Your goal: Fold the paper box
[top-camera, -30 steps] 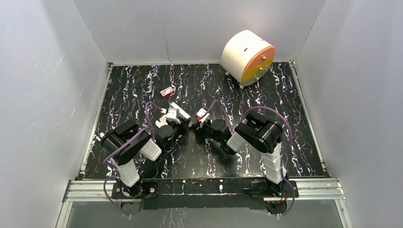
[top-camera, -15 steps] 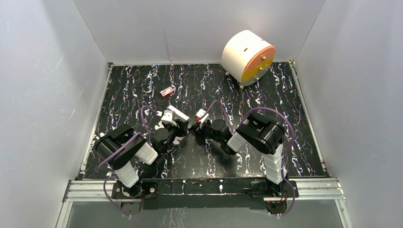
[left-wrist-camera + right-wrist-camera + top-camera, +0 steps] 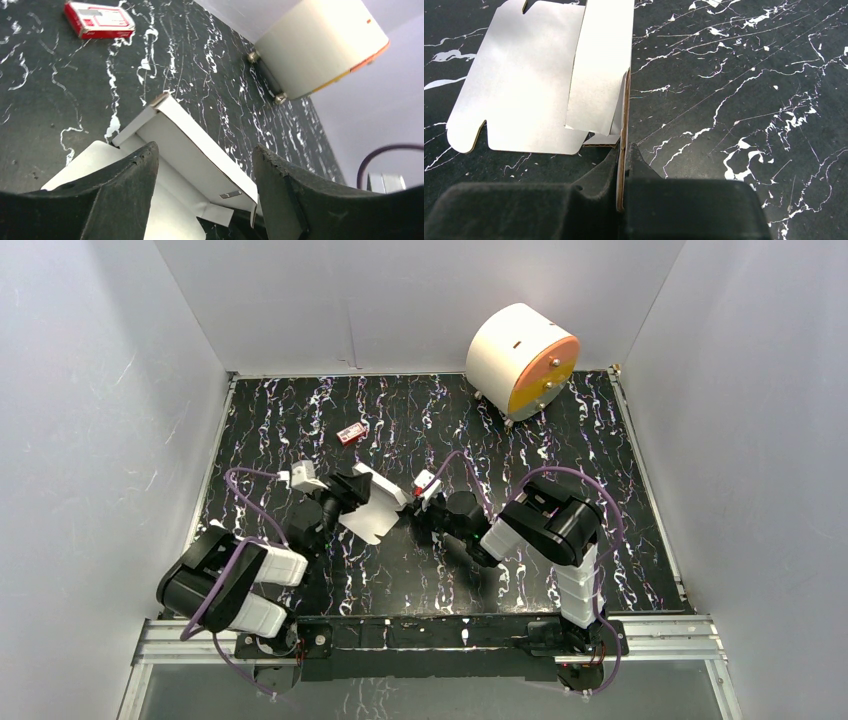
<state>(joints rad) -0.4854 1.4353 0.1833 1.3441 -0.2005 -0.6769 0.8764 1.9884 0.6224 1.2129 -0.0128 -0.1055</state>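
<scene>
Left end effector (image 3: 205, 155): held spread apart, nothing gripped.
Right end effector (image 3: 624, 152): clamped on a raised edge of the paper box (image 3: 524, 85).

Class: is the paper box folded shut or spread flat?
Mostly spread: the paper box lies flat, one side panel raised, pinched by the right gripper.

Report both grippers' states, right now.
Left gripper: open, jaws spread, gripping nothing.
Right gripper: closed, pinching an upright edge of the paper box.
</scene>
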